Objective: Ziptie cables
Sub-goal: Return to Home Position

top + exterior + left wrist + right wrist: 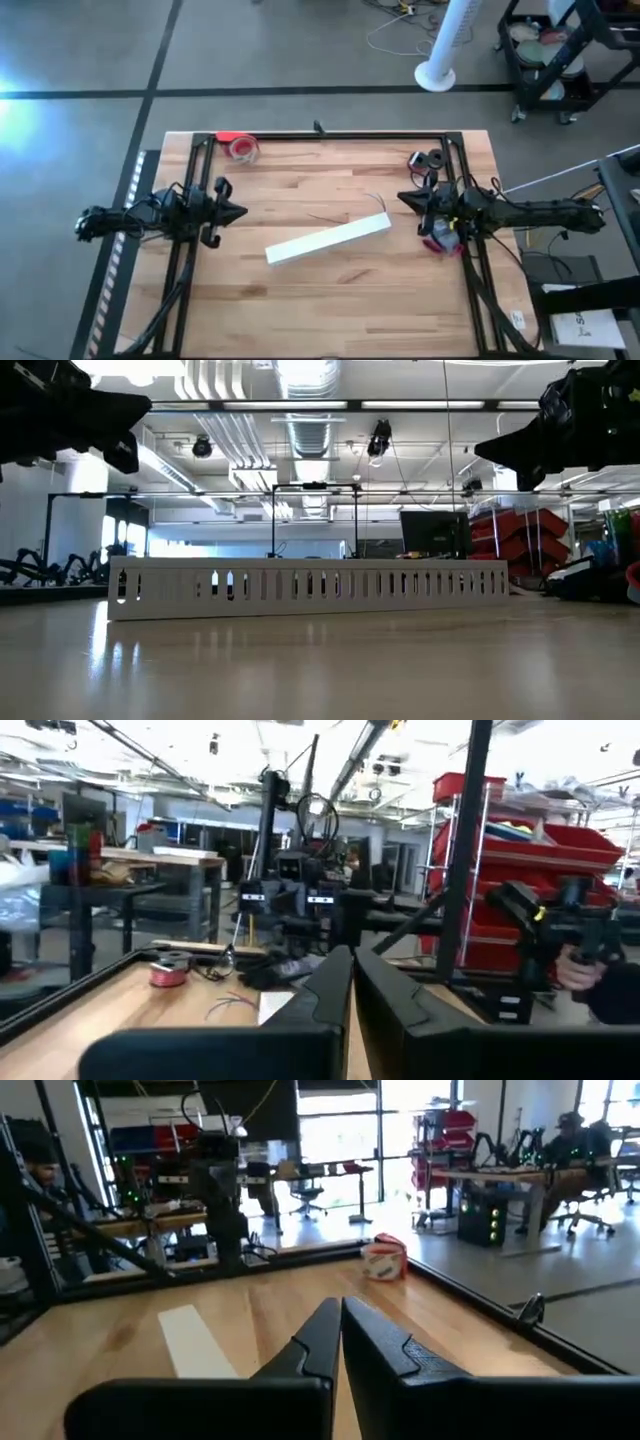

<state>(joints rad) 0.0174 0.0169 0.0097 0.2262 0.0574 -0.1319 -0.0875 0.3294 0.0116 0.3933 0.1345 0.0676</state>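
Observation:
The cables show as very thin wires lying loose on the wooden table: one (pixel 323 215) near the middle and one (pixel 378 201) just beyond the far end of a long white slotted strip (pixel 328 240); a wire (pixel 225 1007) also shows in the left wrist view. My left gripper (pixel 242 212) hovers at the table's left side, shut, pointing toward the middle. My right gripper (pixel 402 198) hovers at the right side, shut, pointing at the strip's far end. Both are above the table, as the low view shows, and hold nothing.
A red tape roll (pixel 243 147) lies at the far left corner and black spools (pixel 430 160) at the far right. A red-pink object (pixel 440 243) sits under the right arm. A black frame (pixel 330 135) borders the table. A person's hand (pixel 580 970) shows beyond the table.

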